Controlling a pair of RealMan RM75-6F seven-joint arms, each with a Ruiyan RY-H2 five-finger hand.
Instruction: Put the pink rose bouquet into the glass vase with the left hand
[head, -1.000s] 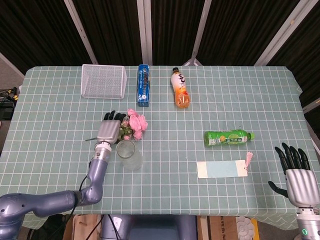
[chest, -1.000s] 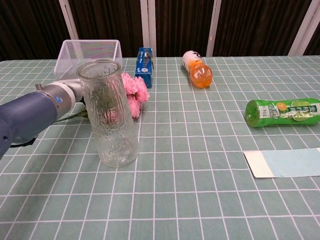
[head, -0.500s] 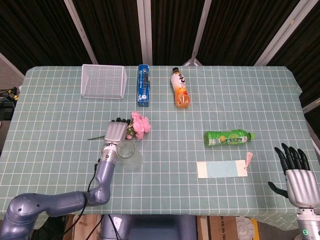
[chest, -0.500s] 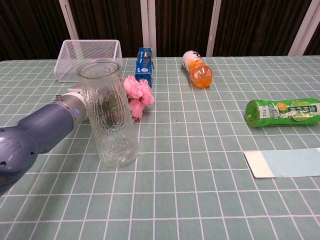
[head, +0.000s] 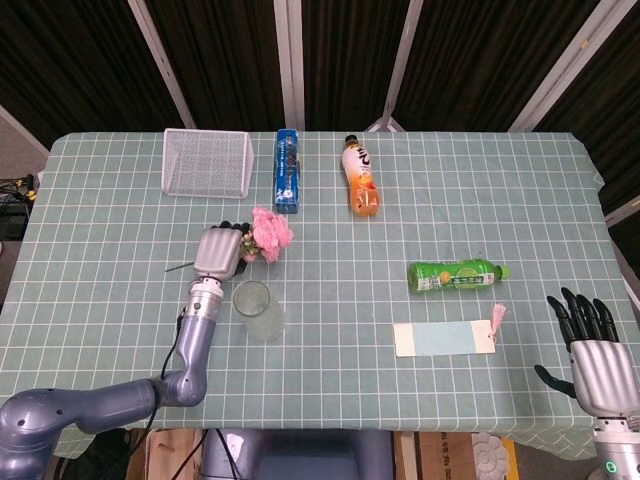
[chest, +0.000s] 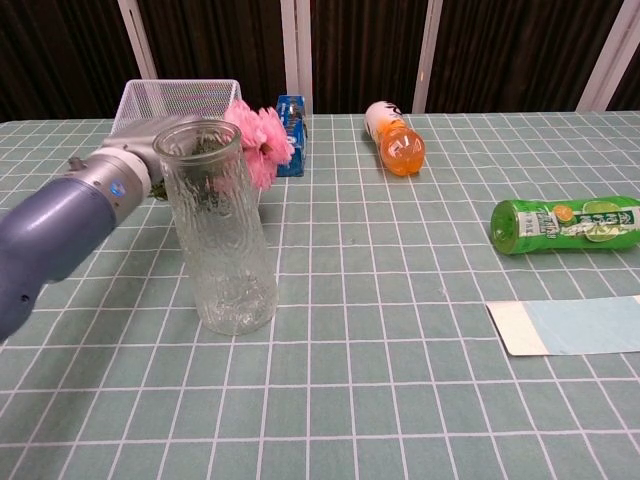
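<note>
This looked like a staged robot test area in a lab, not a home. A table (head: 80, 200) in a green checked cloth stood before dark curtains (head: 220, 60) with pale metal struts (head: 290, 60), and unrelated props lay spread apart: a wire basket (head: 207, 163), drink bottles (head: 361, 177), a blue box (head: 288, 170).

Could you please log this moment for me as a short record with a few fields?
left hand: grips the pink rose bouquet, raised off the table
glass vase: upright, holds nothing yet
bouquet position: beyond the vase, blooms near rim level in the chest view
right hand: fingers apart, holds nothing, at the table's near right corner
other items: wire basket, blue pack, orange bottle, green bottle, card
</note>
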